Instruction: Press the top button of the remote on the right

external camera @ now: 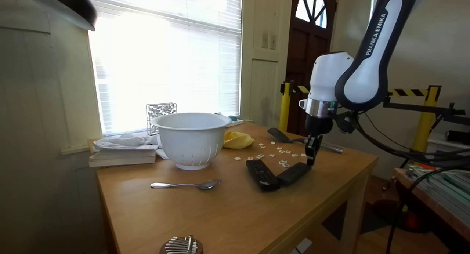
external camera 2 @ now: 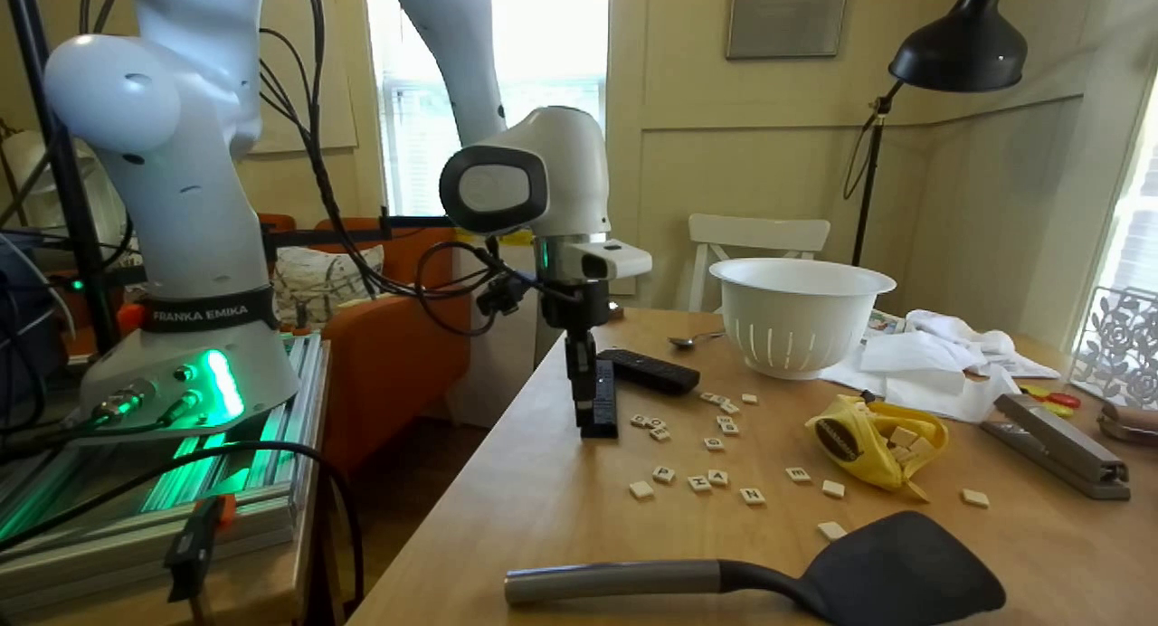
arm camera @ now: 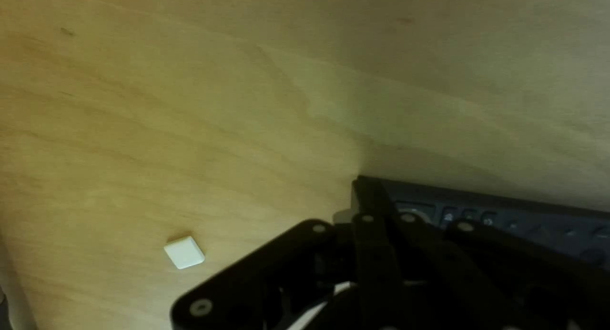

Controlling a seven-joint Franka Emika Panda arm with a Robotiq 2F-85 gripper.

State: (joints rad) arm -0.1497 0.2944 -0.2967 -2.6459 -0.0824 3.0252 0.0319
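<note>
The remote point(external camera: 295, 173) is slim, flat and dark grey-brown. It lies on the table, touching or close to a wider black remote in an exterior view. It also shows in an exterior view point(external camera 2: 604, 403) and in the wrist view point(arm camera: 519, 220), where small buttons are visible on its face. My gripper point(external camera: 311, 161) points down with its fingers together, empty, at the remote's end. In the wrist view the fingertips point(arm camera: 371, 189) overlap the end of the remote and hide part of it, including the button area there. I cannot tell whether the tips touch or press it.
The wider black remote point(external camera: 262, 175) lies beside the slim one. White letter tiles point(external camera 2: 701, 483) are scattered nearby. A spatula point(external camera 2: 624, 579), yellow pouch point(external camera 2: 846, 436), white colander point(external camera: 191, 136), spoon point(external camera: 185, 185) and stapler point(external camera 2: 1058, 445) are on the table. The table edge point(external camera: 330, 208) is near the gripper.
</note>
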